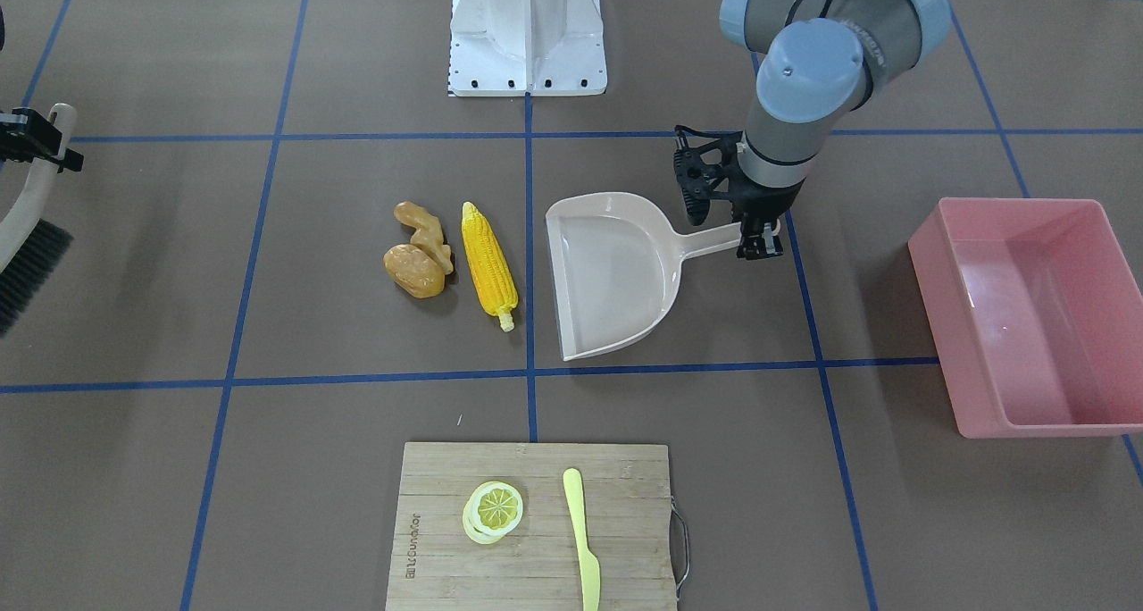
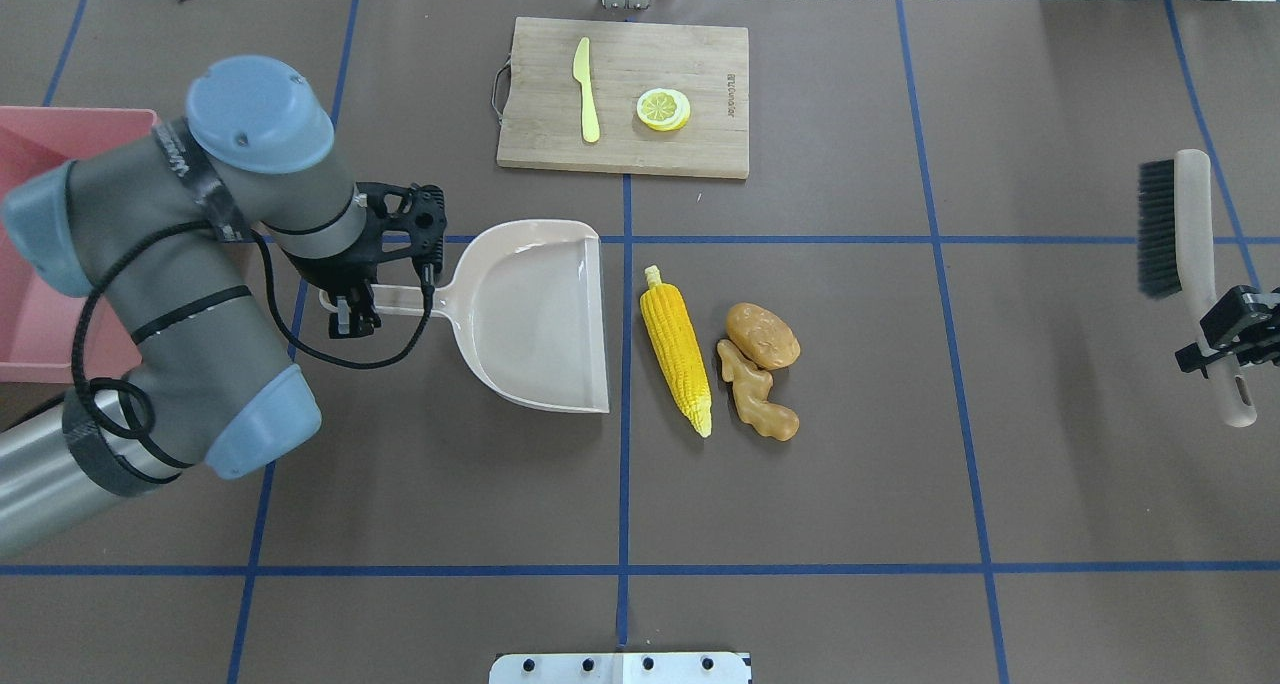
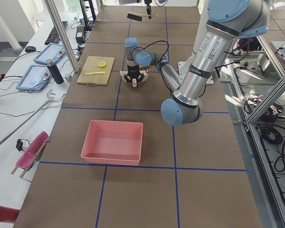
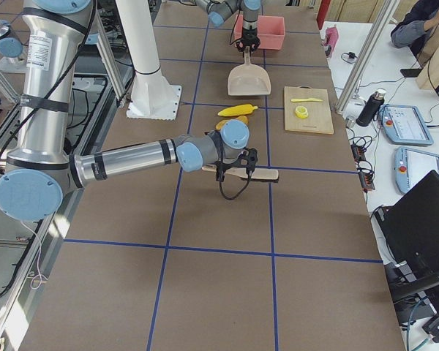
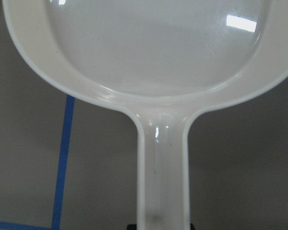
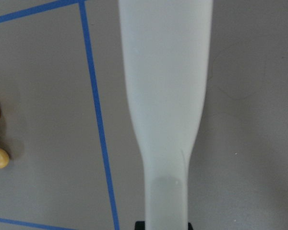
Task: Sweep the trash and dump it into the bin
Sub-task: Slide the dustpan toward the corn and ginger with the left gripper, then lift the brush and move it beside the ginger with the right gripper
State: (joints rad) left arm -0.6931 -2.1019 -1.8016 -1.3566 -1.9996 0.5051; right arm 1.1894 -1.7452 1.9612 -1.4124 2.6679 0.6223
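Left tool (image 2: 352, 314), a black two-finger gripper on the grey arm reaching in from the left of the overhead view, is pinching narrowly onto the end of the long handle of a beige plastic dustpan (image 2: 540, 314). Beyond the arm, at the far left edge of the brown table (image 2: 900, 464), a large rectangular pink plastic tub (image 2: 90, 134) is sitting upright, partly hidden by the arm. The dustpan is held above the table with its wide mouth facing right. Farther back, a rectangular wooden cutting board (image 2: 710, 149) is carrying a yellow-green plastic knife (image 2: 587, 89) and, apart from it to the right, a round yellow lemon slice (image 2: 663, 109).

Moving right, a yellow toy corn cob (image 2: 678, 362) is lying just beside the dustpan's mouth without touching it, roughly parallel to the mouth's edge. Just right of the corn, a tan oval potato-like lump (image 2: 763, 335) and a knobbly tan ginger-like piece (image 2: 755, 396) are lying together and appear to be touching each other. All three are resting on the bare table, well apart from the tub.

At the far right, the right tool (image 2: 1235, 349) is clasping the pale handle of a hand brush with black bristles (image 2: 1190, 244), its fingers closing narrowly around the handle. The bristles are facing left, toward the toy foods. The brush is held clear of the table.
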